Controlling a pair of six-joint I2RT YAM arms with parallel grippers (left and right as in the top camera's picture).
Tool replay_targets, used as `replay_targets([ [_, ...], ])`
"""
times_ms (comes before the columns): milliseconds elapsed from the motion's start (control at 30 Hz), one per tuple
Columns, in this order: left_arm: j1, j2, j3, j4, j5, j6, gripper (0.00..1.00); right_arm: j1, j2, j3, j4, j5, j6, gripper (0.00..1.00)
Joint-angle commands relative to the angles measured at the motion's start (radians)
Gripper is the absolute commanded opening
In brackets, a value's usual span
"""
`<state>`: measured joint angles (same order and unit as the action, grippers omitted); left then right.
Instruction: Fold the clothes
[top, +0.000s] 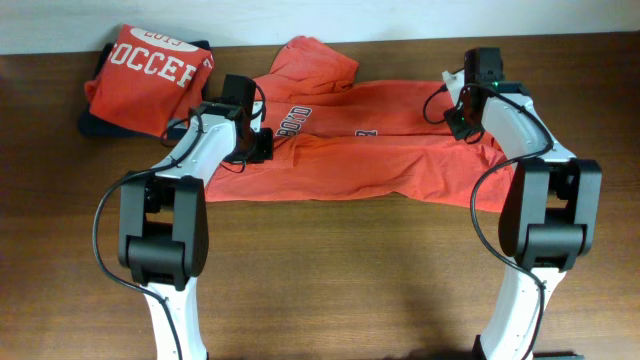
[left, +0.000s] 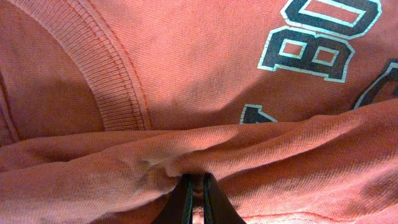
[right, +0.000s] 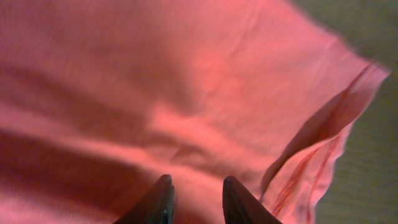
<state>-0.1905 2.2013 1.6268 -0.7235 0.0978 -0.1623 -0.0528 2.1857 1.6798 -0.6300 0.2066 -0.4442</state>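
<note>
Two orange shirts are in view, and only one looks finished. The folded shirt (top: 150, 75) lies well off to the outer side of the left gripper (left: 196, 188), lettering up, stacked on something dark navy (top: 95, 125).

The other shirt (top: 380, 150) stretches across the desk (top: 330, 290) from one gripper to the other. It looks partway through a lengthwise fold. In the left wrist view a doubled layer of cloth lies across the bottom of the chest lettering (left: 323, 43), just ahead of the fingertips, with the ribbed collar (left: 118, 81) farther ahead and to the side. One sleeve (top: 315, 60) juts out beyond the left gripper, not yet tucked in.

The left gripper is clenched on a ridge of this shirt, with puckers running out from its tips. The right gripper (right: 194, 186) sits over the shirt's other end, near a loose edge off to its side. Its jaws stand apart and nothing is pinched between them.

My judgement is that the long fold needs settling flat. After that come the stray sleeve, the crosswise folds and a place on the pile.

Brown wood grain shows on the desk, bare on the near side of both grippers. A pale wall (top: 300, 15) runs along the far edge, and no more of the room shows.
</note>
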Motion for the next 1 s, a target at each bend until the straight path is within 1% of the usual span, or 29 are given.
replay_targets([
  [0,-0.001,0.013,-0.011,-0.004,-0.019,-0.005,0.08,-0.008,-0.008,0.048,0.007,0.067,0.064,0.31],
  [100,-0.001,0.013,-0.011,-0.011,-0.019,-0.005,0.09,-0.008,-0.039,0.123,-0.091,0.092,0.181,0.31],
  [133,-0.001,0.013,-0.011,-0.012,-0.019,-0.005,0.09,-0.008,-0.052,0.157,-0.159,0.087,0.211,0.31],
  [200,-0.001,0.013,-0.011,-0.012,-0.019,-0.005,0.09,-0.008,-0.071,0.217,-0.313,0.064,0.221,0.31],
  [300,-0.001,0.013,-0.011,-0.009,-0.019,-0.005,0.09,-0.008,-0.077,0.261,-0.523,0.003,0.231,0.31],
  [367,-0.001,0.013,-0.011,-0.007,-0.019,-0.005,0.09,-0.010,-0.073,0.252,-0.599,-0.023,0.287,0.31],
  [400,-0.001,0.013,-0.011,-0.005,-0.019,-0.005,0.09,-0.014,-0.067,0.230,-0.647,-0.023,0.355,0.25],
  [433,-0.001,0.013,-0.011,-0.002,-0.019,-0.005,0.09,-0.018,-0.062,0.209,-0.658,-0.024,0.386,0.19],
  [467,-0.001,0.013,-0.011,-0.002,-0.019,-0.005,0.09,-0.021,-0.062,0.183,-0.656,-0.029,0.414,0.16],
  [533,-0.001,0.013,-0.011,-0.002,-0.019,-0.005,0.09,-0.029,-0.062,0.124,-0.620,-0.058,0.428,0.06],
  [567,-0.001,0.013,-0.011,-0.002,-0.019,-0.005,0.08,-0.033,-0.062,0.100,-0.598,-0.074,0.427,0.04],
  [733,-0.001,0.013,-0.011,-0.003,-0.019,-0.005,0.09,-0.047,-0.062,-0.007,-0.467,-0.090,0.427,0.04],
  [967,-0.001,0.013,-0.011,-0.002,-0.019,-0.005,0.09,-0.081,-0.061,-0.085,-0.265,0.015,0.427,0.04],
])
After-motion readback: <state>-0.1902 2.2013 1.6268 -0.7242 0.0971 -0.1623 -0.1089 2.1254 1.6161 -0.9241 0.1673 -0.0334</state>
